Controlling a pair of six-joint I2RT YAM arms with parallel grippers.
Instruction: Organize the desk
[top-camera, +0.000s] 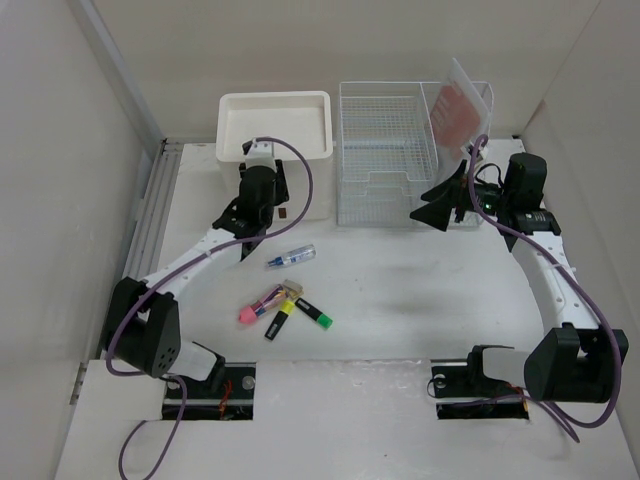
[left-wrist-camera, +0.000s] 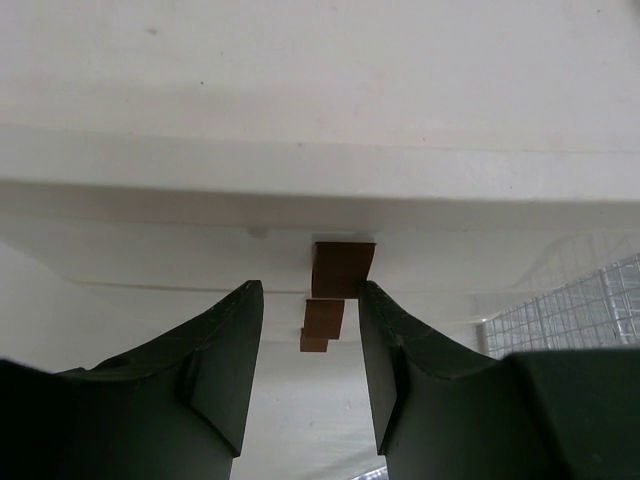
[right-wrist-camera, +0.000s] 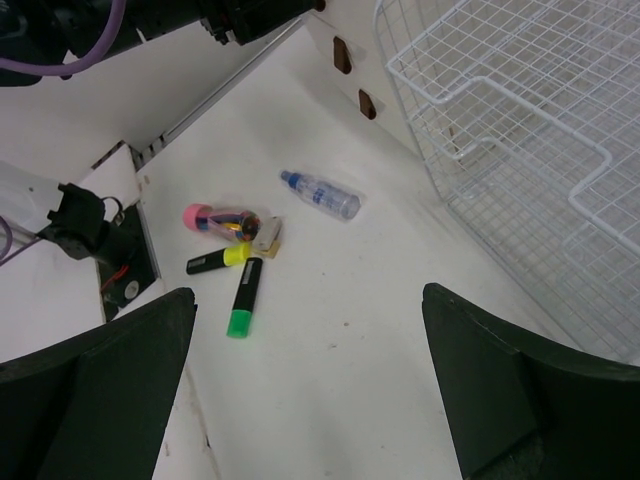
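The white desk (top-camera: 400, 290) holds a small pile near its middle: a clear bottle with a blue cap (top-camera: 291, 257), a pink-capped tube (top-camera: 262, 304), a yellow highlighter (top-camera: 280, 320) and a green highlighter (top-camera: 313, 314). My left gripper (top-camera: 250, 232) is open and empty, just in front of the white drawer unit (top-camera: 275, 120). In the left wrist view its jaws (left-wrist-camera: 310, 288) frame the unit's brown handles (left-wrist-camera: 343, 270). My right gripper (top-camera: 432, 203) is wide open and empty, raised before the wire rack (top-camera: 385, 150). The right wrist view (right-wrist-camera: 309, 293) shows the pile: bottle (right-wrist-camera: 320, 194), tube (right-wrist-camera: 222, 218), highlighters (right-wrist-camera: 243, 297).
A pink-and-white flat item (top-camera: 458, 105) leans in the rack's right compartment. A small pale block (right-wrist-camera: 266, 235) lies against the tube. Beige walls enclose the desk on three sides. The left arm's link (top-camera: 190, 260) stretches across the desk's left part.
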